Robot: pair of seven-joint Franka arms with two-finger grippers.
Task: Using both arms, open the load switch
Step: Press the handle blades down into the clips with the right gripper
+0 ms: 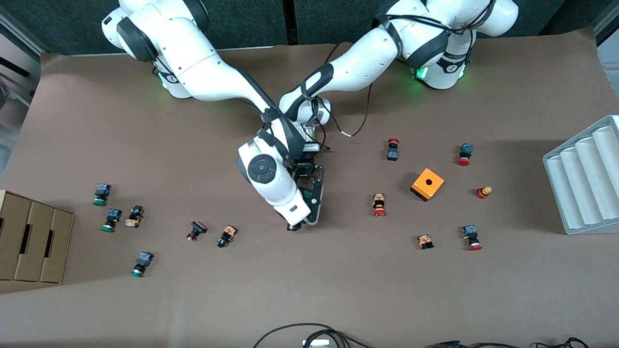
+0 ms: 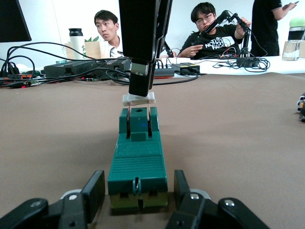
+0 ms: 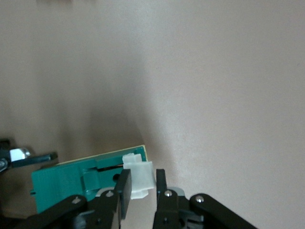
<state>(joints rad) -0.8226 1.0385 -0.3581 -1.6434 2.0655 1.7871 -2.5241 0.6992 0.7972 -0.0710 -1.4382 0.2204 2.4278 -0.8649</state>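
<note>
Your left end effector (image 2: 137, 191) clamps the load switch (image 2: 137, 162) on the table (image 1: 338, 280); your right end effector (image 3: 140, 188) is open at its white sliding piece (image 3: 140, 177).

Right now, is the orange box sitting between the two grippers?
No. The orange box lies apart toward the left arm's end, while the left gripper and right gripper are at the load switch.

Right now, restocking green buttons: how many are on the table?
3 green buttons, toward the right arm's end: one farthest from the camera, one just nearer, one nearest. The arms may hide others.
</note>
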